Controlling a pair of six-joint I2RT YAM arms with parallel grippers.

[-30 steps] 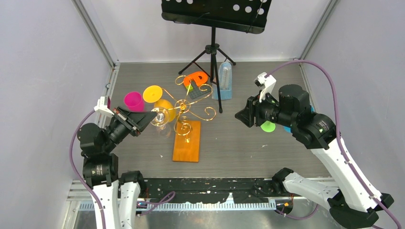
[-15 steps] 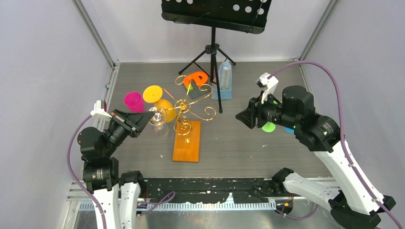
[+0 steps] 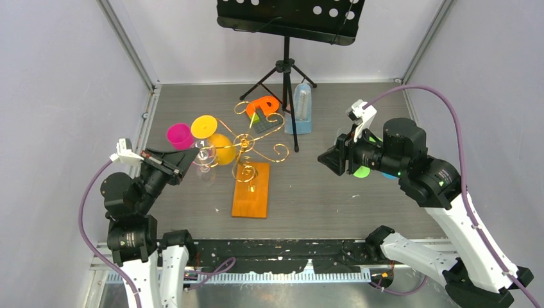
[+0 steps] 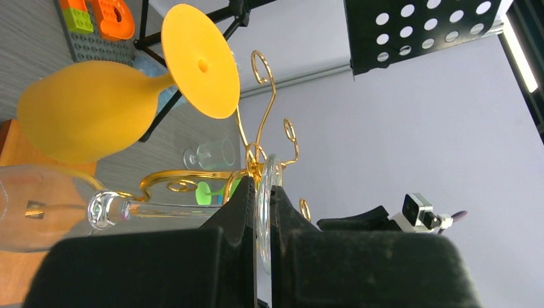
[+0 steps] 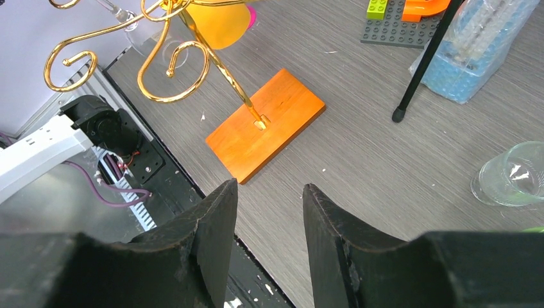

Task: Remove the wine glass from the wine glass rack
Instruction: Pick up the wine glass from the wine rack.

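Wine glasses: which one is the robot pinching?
The clear wine glass: the left gripper is shut on its round foot. The yellow wine glass hangs untouched on the wine glass rack.

Bench (image 3: 333,192): grey, with fine wood-grain streaks.
Wine glass rack (image 3: 251,142): gold wire; its base (image 3: 251,191) is plain orange wood.
Wine glass (image 4: 45,205): clear, colourless.
Second glass (image 4: 83,112): opaque yellow-orange, bowl and foot alike.
Cup (image 3: 179,136): magenta.
Music stand (image 3: 276,22): black all over, tray punched with round holes.
Studded plate (image 5: 398,29): dark grey, carrying a lime-green brick (image 5: 376,8) and an orange block (image 3: 263,104).
Container (image 3: 301,110): translucent pale blue.
Tumbler (image 5: 513,174): clear.
Left hand (image 4: 263,192) and right hand (image 5: 266,192): matt black.
Arms (image 3: 465,224): white with black joints.
Cables (image 3: 442,115): purple.
Walls (image 3: 58,77): pale lilac-grey.
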